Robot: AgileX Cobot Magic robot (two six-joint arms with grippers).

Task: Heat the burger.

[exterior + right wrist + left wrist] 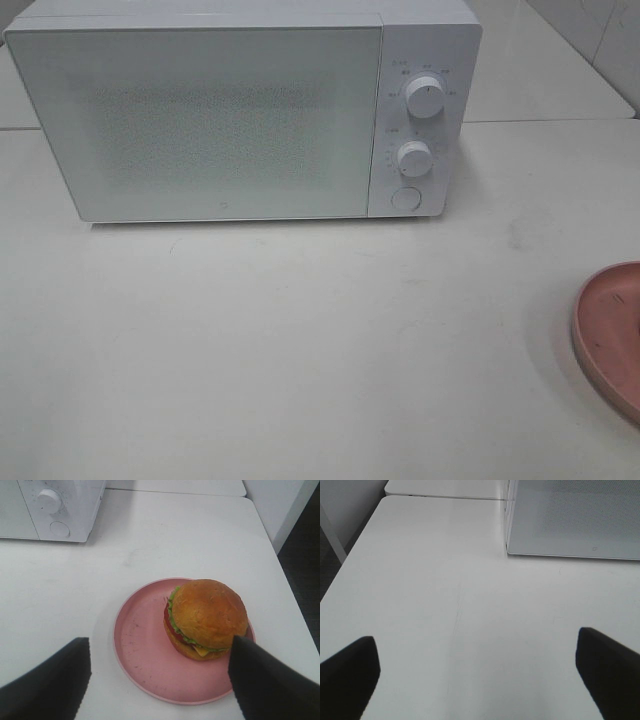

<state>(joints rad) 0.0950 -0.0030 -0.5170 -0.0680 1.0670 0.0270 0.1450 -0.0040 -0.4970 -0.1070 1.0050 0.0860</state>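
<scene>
Exterior high view: white microwave [245,110] at 12 o'clock on the white table [300,350], door shut, two knobs [425,100] and a round button on its right panel. Pink plate [610,335] at 3 o'clock, cut by the frame edge; no arm in this view.

Right wrist view: burger [207,619] sits on the pink plate [142,650], off-centre, toward the upper-right rim. Right gripper [160,680] jaws wide apart, holding nothing, above the plate's near rim.

Left wrist view: left gripper [480,675] jaws fully spread, empty, over bare table, near the microwave [575,520] door corner.
</scene>
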